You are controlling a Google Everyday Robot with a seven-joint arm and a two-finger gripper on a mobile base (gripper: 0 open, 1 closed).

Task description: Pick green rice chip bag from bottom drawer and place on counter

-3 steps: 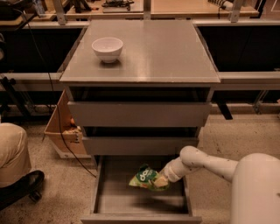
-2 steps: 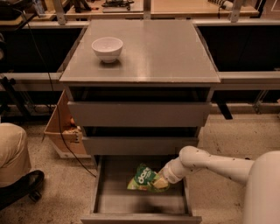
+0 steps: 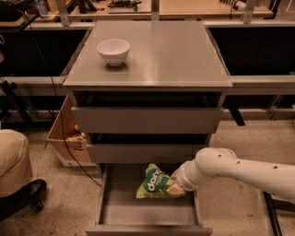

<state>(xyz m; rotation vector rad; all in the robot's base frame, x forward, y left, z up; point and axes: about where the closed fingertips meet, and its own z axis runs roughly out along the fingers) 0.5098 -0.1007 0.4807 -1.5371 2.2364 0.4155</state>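
Jaws above drawer [image 3: 147, 215], pinching bag [image 3: 155, 183] at right

Room, as recorded: floor [image 3: 239, 152] of pale speckled stone finish, lit dimly and warmly from above. Tan wooden workbench top [image 3: 203, 7] ran along the back on metal uprights [image 3: 155, 9], with dark, shadowed space beneath. Grey horizontal rail [image 3: 262, 83] crossed behind a grey three-drawer cabinet [image 3: 147, 120] standing centre. Open cardboard box [image 3: 60, 143] sat on the floor against the cabinet's left side; a black cable [image 3: 46, 78] trailed down beside it. Tan-clad knee [image 3: 13, 161] and black shoe [image 3: 20, 196] showed at the left edge. The gripper [image 3: 176, 184] was low over the lowest, open drawer.
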